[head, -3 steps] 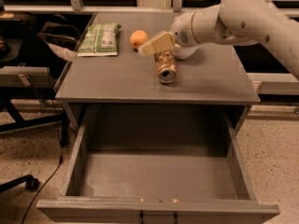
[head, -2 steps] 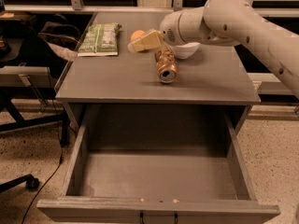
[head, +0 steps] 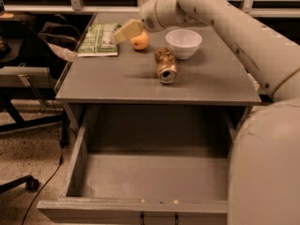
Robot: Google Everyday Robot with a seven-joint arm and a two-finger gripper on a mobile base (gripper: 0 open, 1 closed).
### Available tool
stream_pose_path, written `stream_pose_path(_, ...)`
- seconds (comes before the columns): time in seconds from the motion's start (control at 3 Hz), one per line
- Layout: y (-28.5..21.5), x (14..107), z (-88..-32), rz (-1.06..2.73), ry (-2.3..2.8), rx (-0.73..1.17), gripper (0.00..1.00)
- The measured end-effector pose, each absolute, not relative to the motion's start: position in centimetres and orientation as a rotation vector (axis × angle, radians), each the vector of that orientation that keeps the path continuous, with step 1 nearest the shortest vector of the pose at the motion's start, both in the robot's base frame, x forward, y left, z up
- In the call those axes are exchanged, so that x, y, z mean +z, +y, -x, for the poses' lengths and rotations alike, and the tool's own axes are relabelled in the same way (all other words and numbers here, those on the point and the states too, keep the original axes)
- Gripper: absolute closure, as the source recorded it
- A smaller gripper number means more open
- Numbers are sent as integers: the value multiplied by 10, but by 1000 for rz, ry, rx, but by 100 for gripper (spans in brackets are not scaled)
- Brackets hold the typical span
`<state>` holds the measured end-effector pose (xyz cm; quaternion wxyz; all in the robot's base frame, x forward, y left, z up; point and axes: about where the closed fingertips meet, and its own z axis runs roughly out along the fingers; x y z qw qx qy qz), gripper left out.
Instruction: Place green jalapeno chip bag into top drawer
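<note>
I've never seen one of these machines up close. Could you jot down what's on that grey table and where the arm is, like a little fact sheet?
gripper: above the table's back left, between bag and orange
green jalapeno chip bag: lying flat at the back left corner
orange: just right of the bag
white bowl: upright, right of the orange
crushed can: on its side, in front of the bowl
table: grey, holds all four things
top drawer: pulled open, nothing visible inside
</note>
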<state>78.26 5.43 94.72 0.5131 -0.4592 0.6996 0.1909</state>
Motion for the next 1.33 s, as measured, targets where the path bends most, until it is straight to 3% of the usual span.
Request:
stream_pose_path(0.67, 105, 948, -799, 1299, 1698, 491, 0)
stream_pose_path(1.33, 111, 944, -801, 1301, 1682, 521, 0)
